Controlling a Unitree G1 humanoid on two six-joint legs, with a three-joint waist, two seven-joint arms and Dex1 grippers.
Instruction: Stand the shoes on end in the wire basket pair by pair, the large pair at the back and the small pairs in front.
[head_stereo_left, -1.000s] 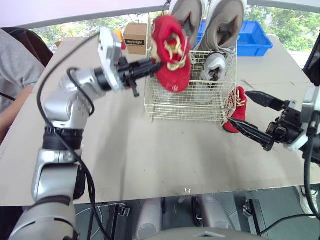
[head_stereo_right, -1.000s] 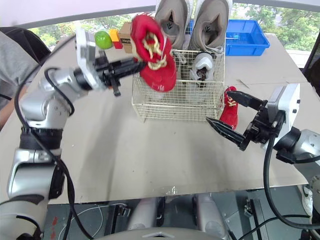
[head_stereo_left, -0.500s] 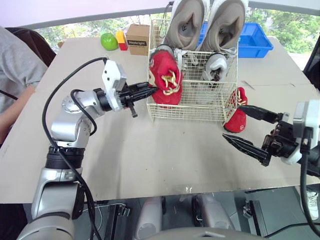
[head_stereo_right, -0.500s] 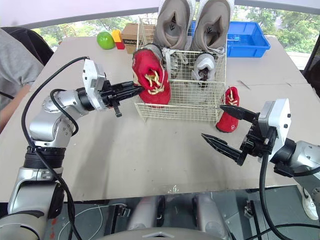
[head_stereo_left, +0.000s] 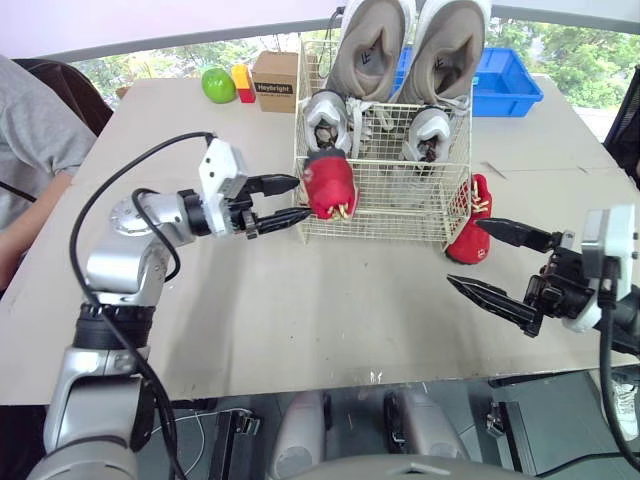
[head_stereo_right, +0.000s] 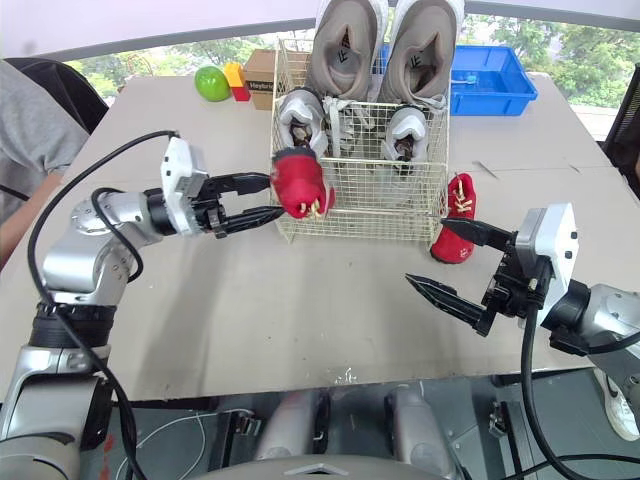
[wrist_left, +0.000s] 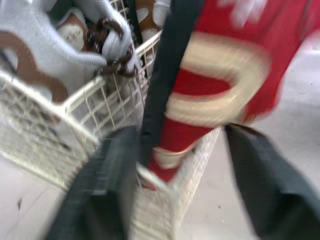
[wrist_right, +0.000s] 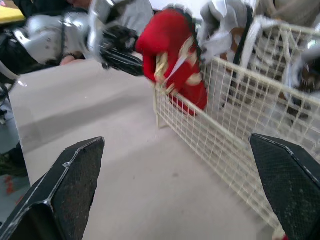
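I see 2 large grey shoes (head_stereo_left: 375, 45) at the back of the wire basket (head_stereo_left: 400, 205), 2 small white shoes (head_stereo_left: 325, 115) ahead, 1 red shoe (head_stereo_left: 330, 185) at its front-left corner by my left gripper (head_stereo_left: 302, 197), jaws apart, and the other red shoe (head_stereo_left: 472, 235) outside near my right gripper (head_stereo_left: 463, 252), jaws wide.

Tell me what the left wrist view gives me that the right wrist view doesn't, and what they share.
Left wrist view alone: a close look along the left gripper, its fingers spread either side of the red shoe, plus the brown trim on a small white shoe standing in the wire basket. Right wrist view alone: the right gripper wide open and empty, bare table in front of the basket, and the left arm seen from outside. Shared: the red shoe at the basket's corner, the mesh wall, small white shoes behind it.
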